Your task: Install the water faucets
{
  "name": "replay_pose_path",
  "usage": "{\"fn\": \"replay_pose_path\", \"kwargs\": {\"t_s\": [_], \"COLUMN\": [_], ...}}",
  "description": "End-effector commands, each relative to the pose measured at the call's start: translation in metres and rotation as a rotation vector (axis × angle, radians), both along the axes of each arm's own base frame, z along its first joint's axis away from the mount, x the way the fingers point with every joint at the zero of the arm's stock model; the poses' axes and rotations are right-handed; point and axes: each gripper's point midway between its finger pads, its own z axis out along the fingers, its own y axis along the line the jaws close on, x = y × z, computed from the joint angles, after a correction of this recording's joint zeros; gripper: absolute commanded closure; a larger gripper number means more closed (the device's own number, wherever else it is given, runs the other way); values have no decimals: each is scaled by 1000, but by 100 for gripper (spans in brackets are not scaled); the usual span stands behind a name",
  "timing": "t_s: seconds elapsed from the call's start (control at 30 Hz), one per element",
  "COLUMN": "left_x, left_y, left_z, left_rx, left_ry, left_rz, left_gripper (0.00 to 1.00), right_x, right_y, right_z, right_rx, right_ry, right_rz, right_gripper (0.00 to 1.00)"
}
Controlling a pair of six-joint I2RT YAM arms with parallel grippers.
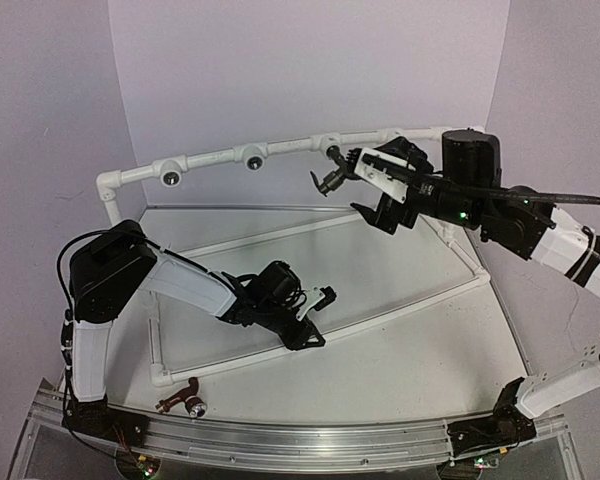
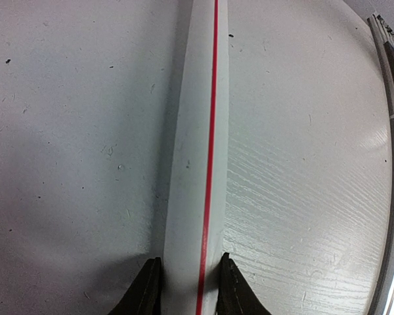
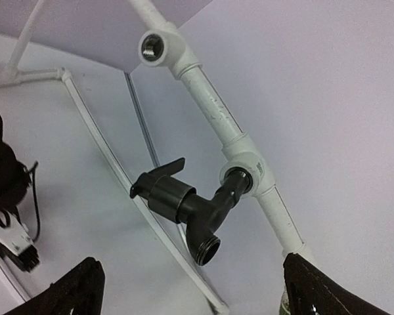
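Reddish-brown faucet [image 1: 183, 399] lies on the counter [image 1: 400, 350], well to the left of the left tool [image 1: 320, 318], whose fingers [image 2: 148, 292] press both sides of the red-striped white pipe [image 2: 197, 164]. Farther off, the black faucet [image 3: 190, 207] sits in a tee socket [image 3: 246, 174] just ahead of the right tool [image 1: 355, 185], which is spread wide apart.

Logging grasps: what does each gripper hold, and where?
The left gripper grips the white pipe across its straight run; right gripper holds nothing, open near the black faucet.
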Motion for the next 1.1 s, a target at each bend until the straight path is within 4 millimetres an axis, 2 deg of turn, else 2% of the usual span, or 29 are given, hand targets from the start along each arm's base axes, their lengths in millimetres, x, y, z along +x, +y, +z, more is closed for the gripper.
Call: {"fn": "replay_pose_path", "kwargs": {"t_s": [0.0, 0.07, 0.2, 0.4, 0.47, 0.53, 0.63, 0.7, 0.77, 0.8, 0.9, 1.07], "left_x": [-59, -59, -60, -60, -61, -61, -61, -61, -61, -61, -60, -60], "left_y": [94, 94, 95, 93, 94, 95, 94, 94, 95, 95, 95, 94], "left_z": [-109, -109, -112, -112, -114, -114, -113, -113, -113, -113, -113, -114], "left_rx": [441, 442, 448, 443, 448, 447, 443, 442, 444, 444, 445, 443], "left_ry": [283, 285, 289, 294, 297, 299, 299, 300, 301, 301, 302, 306], "left_rz": [81, 81, 79, 75, 75, 75, 73, 73, 73, 75, 76, 75], "left_gripper": [92, 93, 93, 93, 93, 93, 93, 93, 93, 93, 93, 93], "right_x": [25, 36, 50, 60, 65, 68, 75, 81, 89, 93, 104, 105], "right_y": [-2, -2, 7, 27, 34, 40, 46, 45, 43, 42, 38, 36], "right_z": [17, 16, 27, 15, 4, 1, -1, 0, 3, 11, 18, 29], "right_rx": [-293, -387, -431, -471, -511, -520, -494, -455, -382, -296, -59, 487], "right_ry": [-266, -357, -510, -594, -589, -601, -591, -561, -518, -491, -392, -186], "right_rz": [-47, -96, -180, -232, -255, -284, -337, -394, -471, -515, -655, -699], "right_gripper": [4, 4, 4, 10, 18, 29, 56, 70, 79, 83, 98, 98]}}
